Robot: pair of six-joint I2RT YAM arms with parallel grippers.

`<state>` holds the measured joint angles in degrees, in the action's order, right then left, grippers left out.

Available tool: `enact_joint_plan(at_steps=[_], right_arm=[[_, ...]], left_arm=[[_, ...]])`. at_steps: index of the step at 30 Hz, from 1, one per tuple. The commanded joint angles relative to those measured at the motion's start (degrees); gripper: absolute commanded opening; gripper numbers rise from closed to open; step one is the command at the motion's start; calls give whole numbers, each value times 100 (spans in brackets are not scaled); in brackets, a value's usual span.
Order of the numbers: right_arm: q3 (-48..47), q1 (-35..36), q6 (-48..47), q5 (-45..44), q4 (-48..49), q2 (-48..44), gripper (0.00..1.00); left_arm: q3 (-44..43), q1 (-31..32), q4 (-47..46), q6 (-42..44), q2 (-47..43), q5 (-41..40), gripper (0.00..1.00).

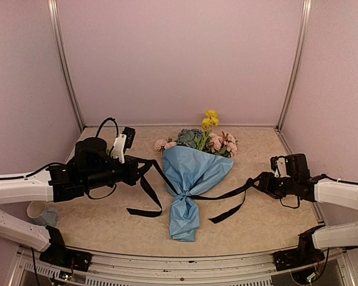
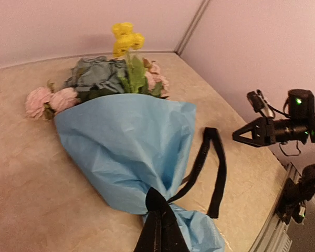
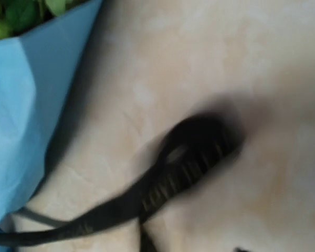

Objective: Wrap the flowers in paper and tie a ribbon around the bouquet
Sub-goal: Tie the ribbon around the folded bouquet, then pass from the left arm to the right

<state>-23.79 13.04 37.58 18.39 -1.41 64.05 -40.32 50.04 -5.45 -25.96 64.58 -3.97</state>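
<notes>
The bouquet (image 1: 194,173) lies in the middle of the table. Its flowers (image 1: 206,140) point to the back wall and the light-blue paper (image 1: 191,170) is pinched to a narrow neck. The black ribbon (image 1: 149,190) circles that neck, with tails trailing left and right. My left gripper (image 1: 137,170) is shut on the left tail, which runs taut to the neck (image 2: 156,202). My right gripper (image 1: 264,182) stands open just right of the right tail's looped end (image 3: 194,152), which lies loose on the table. In the right wrist view its fingers are out of frame.
A pale cup (image 1: 39,213) stands at the near left, under the left arm. Pink walls with metal corner posts (image 1: 292,65) close the back and sides. A metal rail (image 1: 179,262) runs along the near table edge.
</notes>
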Motion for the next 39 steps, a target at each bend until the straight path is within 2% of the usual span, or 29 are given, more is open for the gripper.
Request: enact_joint_plan(at_steps=[1, 4, 7, 8, 9, 11, 14, 17, 20, 24, 27, 30, 32, 33, 36, 37, 39], right_arm=[[-103, 105, 367, -783, -945, -497, 71], [-304, 96, 381, -1539, -1432, -1189, 89], [-718, 96, 38, -2113, -1942, -1541, 98], [-848, 105, -165, -2064, -1979, -1549, 96], [-974, 114, -417, -1777, -1902, -1475, 89], [-1177, 274, -979, -625, -1377, -1267, 76], [-1375, 1507, -1737, 788, 15, -756, 71], [-1846, 2877, -2668, 917, 568, 166, 71], [-2719, 3598, -3276, 1057, 611, 1280, 75], [-3582, 3776, -3700, 1661, 797, 2454, 80], [-3901, 3735, -4180, 2009, 948, 2903, 86], [-4257, 3522, -4361, 2493, 884, 3237, 88], [-4424, 3335, -4377, 2967, 823, 3423, 85], [-4504, 3301, -4426, 3201, 789, 3489, 80], [-4617, 3300, -4604, 3921, 612, 3664, 52], [-4586, 3297, -4572, 4138, 679, 3701, 49], [-4503, 3300, -4532, 4243, 756, 3747, 53]], left_arm=[[-339, 778, -254, 1183, 332, 180, 0], [-506, 953, -254, 1346, 481, 370, 0], [-601, 1042, -250, 1496, 472, 404, 0], [-620, 1069, -235, 1574, 462, 402, 0], [-638, 1081, -215, 1649, 447, 367, 0], [-680, 1107, -137, 1802, 430, 329, 0], [-710, 1159, -10, 1973, 417, 246, 0], [-719, 1179, 90, 2006, 379, 98, 0], [-698, 1190, 93, 2022, 321, 56, 0], [-679, 1226, 104, 2214, 310, -68, 0], [-649, 1235, 93, 2410, 295, -228, 0], [-619, 1236, 31, 2525, 237, -211, 0], [-586, 1236, -47, 2564, 196, -230, 0], [-562, 1232, -86, 2578, 184, -245, 0], [-562, 1227, -156, 2642, 222, -288, 0], [-571, 1227, -165, 2671, 243, -294, 0], [-581, 1227, -198, 2731, 280, -257, 0]])
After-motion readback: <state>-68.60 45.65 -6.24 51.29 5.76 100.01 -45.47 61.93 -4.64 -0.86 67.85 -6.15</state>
